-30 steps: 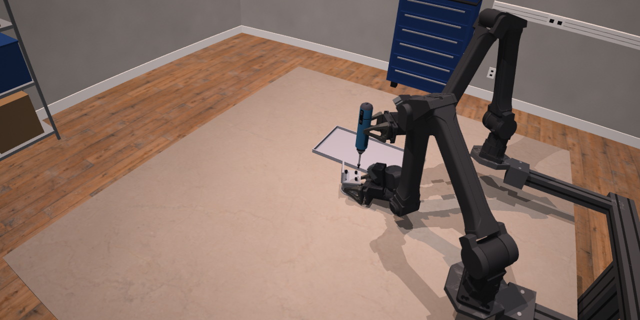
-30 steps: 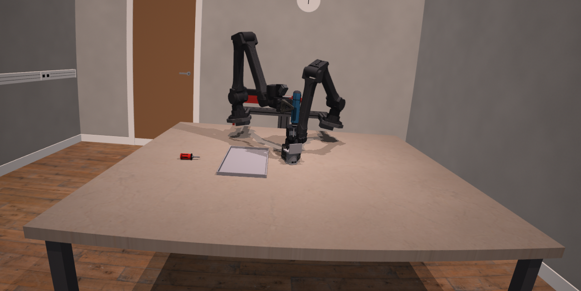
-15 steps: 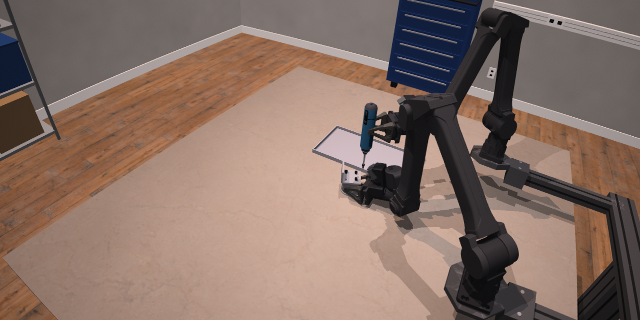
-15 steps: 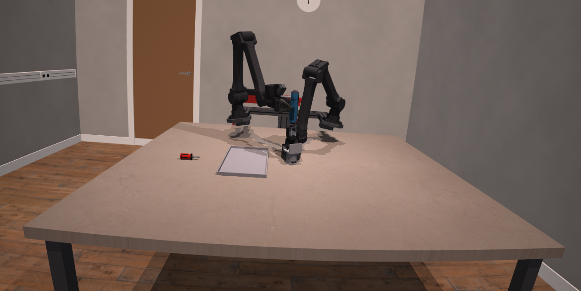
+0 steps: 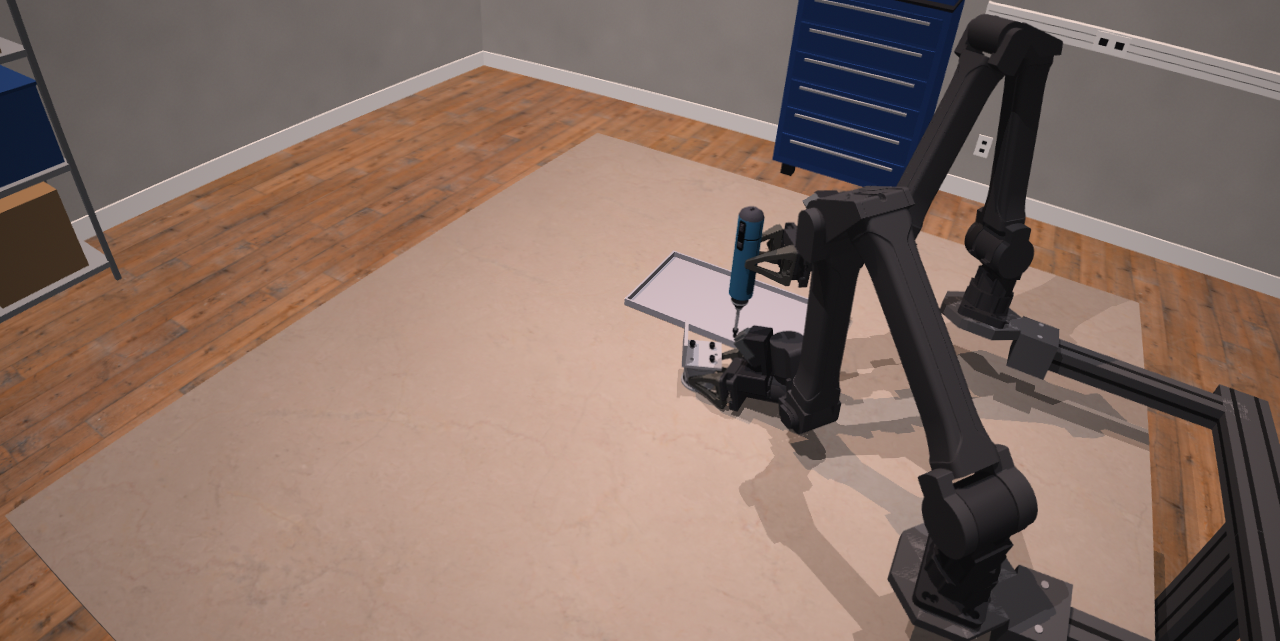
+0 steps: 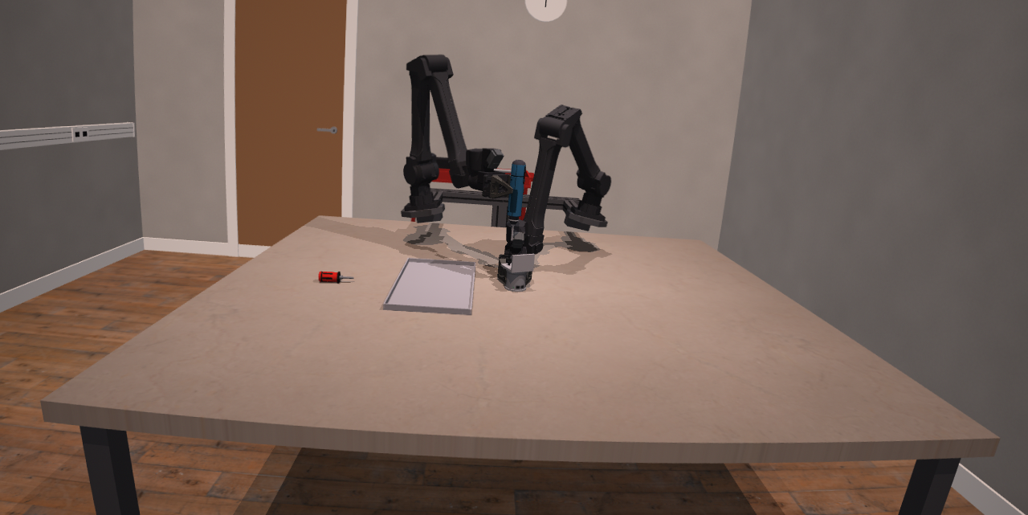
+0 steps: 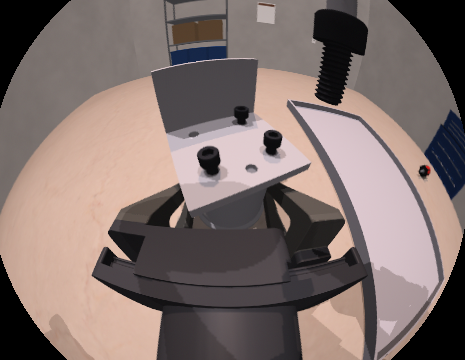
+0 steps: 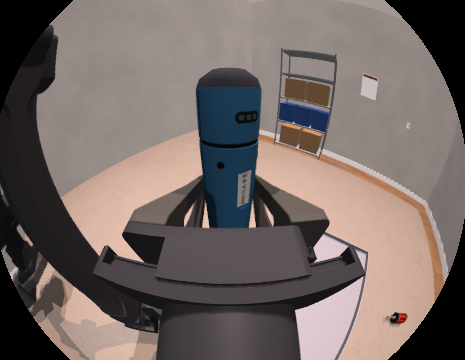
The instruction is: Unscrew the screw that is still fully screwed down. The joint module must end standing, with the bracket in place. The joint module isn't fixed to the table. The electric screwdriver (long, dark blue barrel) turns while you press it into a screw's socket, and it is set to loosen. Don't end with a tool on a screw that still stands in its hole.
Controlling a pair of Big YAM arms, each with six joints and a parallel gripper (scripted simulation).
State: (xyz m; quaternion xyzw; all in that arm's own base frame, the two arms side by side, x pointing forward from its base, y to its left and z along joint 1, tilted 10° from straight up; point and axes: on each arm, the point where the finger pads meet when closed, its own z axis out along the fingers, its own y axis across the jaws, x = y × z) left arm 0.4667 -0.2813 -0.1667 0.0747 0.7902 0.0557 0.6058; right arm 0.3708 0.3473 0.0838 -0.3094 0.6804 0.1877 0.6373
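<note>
The joint module (image 7: 231, 218) (image 6: 515, 279) stands on the table. My left gripper (image 7: 229, 181) (image 5: 717, 379) is shut around its body low down. On top sits the grey L-shaped bracket (image 7: 227, 150) (image 5: 702, 354). Three black screws (image 7: 209, 159) (image 7: 272, 141) (image 7: 241, 114) stand in it, beside two empty holes (image 7: 251, 168) (image 7: 193, 133). My right gripper (image 8: 229, 181) (image 5: 753, 265) is shut on the upright electric screwdriver (image 8: 228, 150) (image 5: 744, 254) (image 6: 516, 188). A loose black screw (image 7: 337, 55) hangs in the air on its tip, off the bracket towards the tray (image 7: 392, 190).
The flat grey tray (image 5: 666, 281) (image 6: 431, 285) (image 8: 342, 300) lies next to the module. A small red-handled screwdriver (image 6: 330, 276) (image 8: 398, 317) (image 7: 425, 171) lies beyond the tray. A blue tool chest (image 5: 868, 55) and a shelf (image 5: 53, 126) stand off the table.
</note>
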